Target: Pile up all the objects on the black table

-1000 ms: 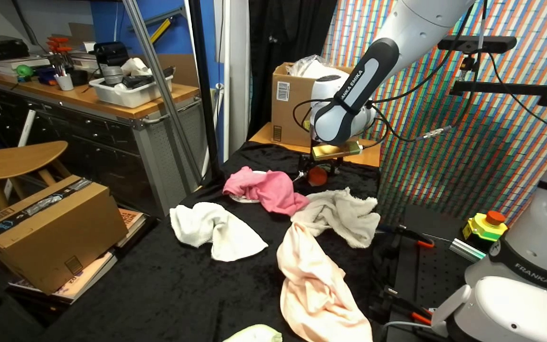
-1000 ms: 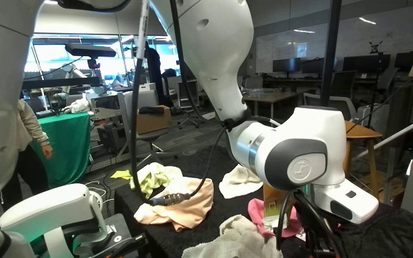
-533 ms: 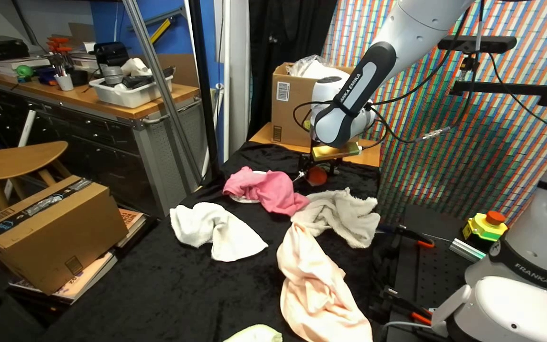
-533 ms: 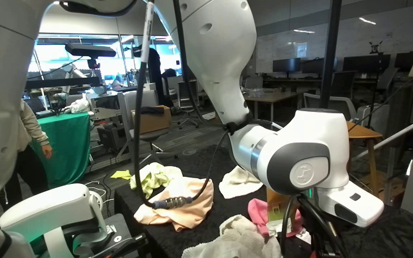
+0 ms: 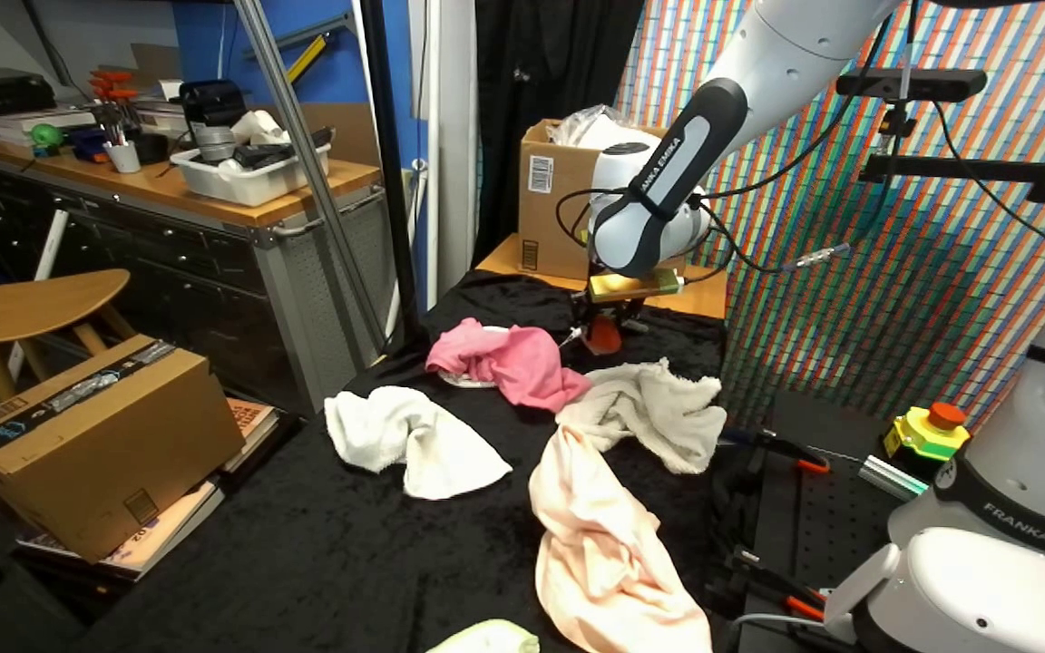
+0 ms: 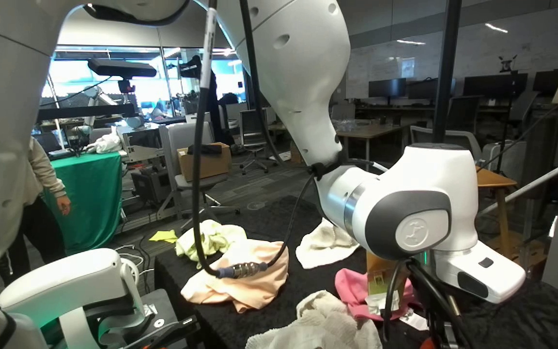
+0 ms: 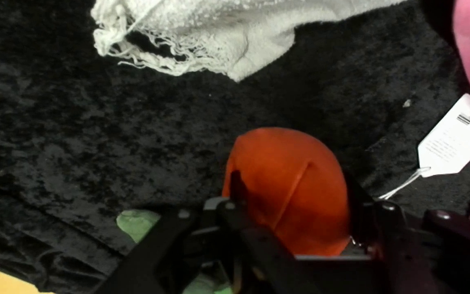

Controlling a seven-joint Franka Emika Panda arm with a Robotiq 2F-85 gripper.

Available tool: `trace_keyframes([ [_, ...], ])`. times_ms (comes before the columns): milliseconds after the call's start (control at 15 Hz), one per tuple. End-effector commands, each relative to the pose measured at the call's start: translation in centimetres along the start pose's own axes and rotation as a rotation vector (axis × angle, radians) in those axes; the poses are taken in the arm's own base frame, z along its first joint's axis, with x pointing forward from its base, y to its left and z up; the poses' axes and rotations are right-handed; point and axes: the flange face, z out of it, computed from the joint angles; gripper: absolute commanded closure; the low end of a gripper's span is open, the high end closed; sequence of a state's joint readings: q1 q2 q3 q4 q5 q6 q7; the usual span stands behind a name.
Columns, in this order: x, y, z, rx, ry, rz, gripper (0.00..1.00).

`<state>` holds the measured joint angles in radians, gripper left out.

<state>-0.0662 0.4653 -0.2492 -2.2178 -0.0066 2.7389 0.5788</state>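
Up at the back of the black desk (image 5: 332, 553): arm (image 5: 668, 177) is hanging low in an exterior view, with a soft-looking orange thing (image 7: 296, 192) right under it.
Fingers (image 7: 359, 204): one on each side of the orange thing in the wrist view, and it pretty much fills the gap. Honestly can't tell whether they've got a real grip on it.
Pink towel (image 5: 522, 367): bunched up, near the orange thing.
White tag (image 7: 449, 141): just beside the pink towel, string trailing off toward the fingers.
Greyish-white rag (image 5: 659, 413): crumpled just beside the pink towel, and the wrist view shows a seriously frayed edge.
White rag (image 5: 423, 453): slumped over on its own spot, apart from the other cloths.
Peach cloth (image 5: 609, 553): long and wrinkly, narrow end near the greyish-white rag.
Pale green cloth (image 6: 211, 240): heaped just beside the peach cloth, mostly cut off by the frame in an exterior view (image 5: 491, 639).
Cardboard box (image 5: 96, 444): sitting tilted on some books (image 5: 178, 526), off the desk.
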Motion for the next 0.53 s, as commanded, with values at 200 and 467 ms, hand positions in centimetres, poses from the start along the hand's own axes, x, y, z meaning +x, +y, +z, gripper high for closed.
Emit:
trace_keyframes([
  [200, -0.2, -0.7, -0.4, 0.025, -0.020, -0.016, 0.90],
  [467, -1.8, -1.7, -2.9, 0.028, -0.048, -0.130, 0.89],
])
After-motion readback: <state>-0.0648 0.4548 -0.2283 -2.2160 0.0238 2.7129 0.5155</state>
